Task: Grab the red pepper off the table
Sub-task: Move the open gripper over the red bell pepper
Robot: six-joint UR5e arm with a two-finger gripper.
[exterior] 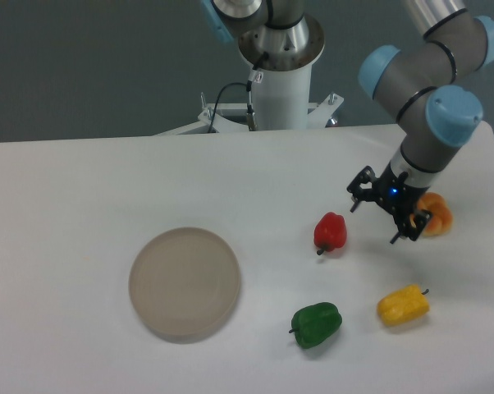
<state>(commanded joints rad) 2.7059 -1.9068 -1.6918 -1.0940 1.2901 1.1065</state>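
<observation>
Hovering just right of the red pepper (330,231), with the tool (375,218) spread wide and holding nothing. Fingers tilted, one tip near the pepper's upper right, the other lower and farther right, close to an orange item (436,215) partly hidden behind the wrist. Resting on the white tabletop (107,189), a little left of the tool and apart from it, stem pointing down-left. Approach step, by the look of it: not yet over the target, no contact made. Calls next for a short shift left to centre the open fingers over the pepper, a turn to straddle its narrow width, then a descent and closing. Farther below the tool: yellow pepper (404,304) and green pepper (316,323); well off to the left, a round beige plate (185,283).
</observation>
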